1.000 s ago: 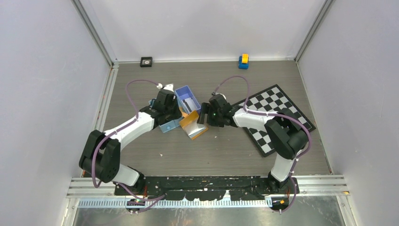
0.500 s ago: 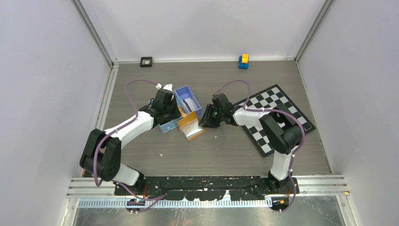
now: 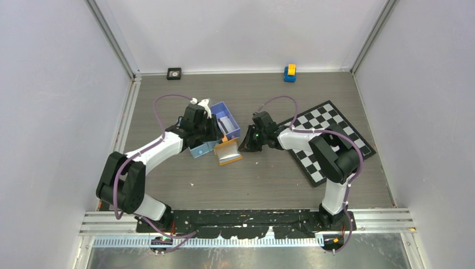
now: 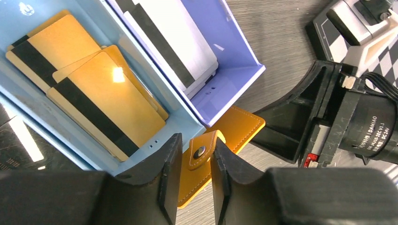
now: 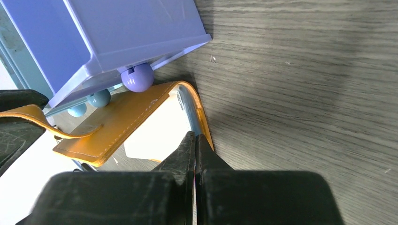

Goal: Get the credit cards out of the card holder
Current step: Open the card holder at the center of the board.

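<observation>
**Two grippers on one orange card holder, in front of a tray of cards**

My left gripper [image 4: 196, 157] is partly open around the snap strap [image 4: 202, 151] of the card holder [image 4: 237, 129]. The jaws are narrow, with the strap between them. Just beyond my fingers sits the blue tray [image 4: 232, 86]. It holds gold cards [image 4: 101, 101] in its pale compartment and white cards [image 4: 173, 42] with dark stripes in the purple one.

The card holder lies on the table [image 5: 305, 93] against the tray's corner and in front of it. From my right wrist, a round tray knob sticks out above the orange flap. A pale face [image 5: 155, 138] shows inside the fold, and I cannot tell whether it is lining or a card.

My right gripper [image 5: 195, 140] has its jaws pressed almost together at the holder's curved edge, where a grey-blue strip runs in between them. I cannot tell whether that strip is a card.

The likely trouble, as I judge it, is that the tray stands beside the flap, so a pull from either side could drag or tip the tray and spill its cards. If my right jaws have leather rather than a card, the whole holder would come away and the strap could slip. My two grippers are also near each other.

Further right, the chessboard [image 3: 325, 115] lies under my right arm. A small black item [image 3: 174, 73] and a yellow and blue toy [image 3: 289, 73] sit well apart at the far edge, out of the way
</observation>
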Controlling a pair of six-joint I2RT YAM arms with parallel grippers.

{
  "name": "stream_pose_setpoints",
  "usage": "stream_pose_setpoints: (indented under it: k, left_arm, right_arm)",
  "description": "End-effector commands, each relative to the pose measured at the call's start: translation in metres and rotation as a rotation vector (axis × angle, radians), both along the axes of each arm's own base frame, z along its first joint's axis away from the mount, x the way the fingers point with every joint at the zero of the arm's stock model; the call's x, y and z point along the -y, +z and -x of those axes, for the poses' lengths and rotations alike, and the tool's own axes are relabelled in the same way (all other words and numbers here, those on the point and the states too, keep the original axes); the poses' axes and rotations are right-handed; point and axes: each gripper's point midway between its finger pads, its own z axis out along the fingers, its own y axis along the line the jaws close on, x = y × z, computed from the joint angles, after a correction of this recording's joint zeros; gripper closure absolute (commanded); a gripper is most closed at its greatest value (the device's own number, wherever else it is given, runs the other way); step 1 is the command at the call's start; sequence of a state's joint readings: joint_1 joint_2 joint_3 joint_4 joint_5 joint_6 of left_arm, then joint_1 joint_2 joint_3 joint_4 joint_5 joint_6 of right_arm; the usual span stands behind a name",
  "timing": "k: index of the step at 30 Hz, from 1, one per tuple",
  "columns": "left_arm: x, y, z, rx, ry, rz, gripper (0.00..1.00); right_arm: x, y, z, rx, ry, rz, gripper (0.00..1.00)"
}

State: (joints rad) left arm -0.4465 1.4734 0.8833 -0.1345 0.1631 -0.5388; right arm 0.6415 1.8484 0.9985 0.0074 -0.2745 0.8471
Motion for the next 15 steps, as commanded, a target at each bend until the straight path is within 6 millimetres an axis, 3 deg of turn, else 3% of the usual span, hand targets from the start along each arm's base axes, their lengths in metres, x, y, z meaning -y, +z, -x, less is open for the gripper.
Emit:
stream_pose_setpoints:
  k: [1,8,15]
  left_arm:
    - [0.021,0.005,0.015,-0.024,-0.114,0.079,0.69]
    - [0.034,0.004,0.022,-0.060,-0.174,0.117,0.58]
    - [0.042,0.015,0.031,-0.013,-0.234,0.084,0.50]
  right_arm:
    - [-0.005,0.022,-0.004,0.063,0.028,-0.045,0.97]
    - [-0.006,0.035,-0.003,0.108,0.051,-0.065,0.83]
    - [-0.006,0.044,-0.001,0.128,0.061,-0.081,0.58]
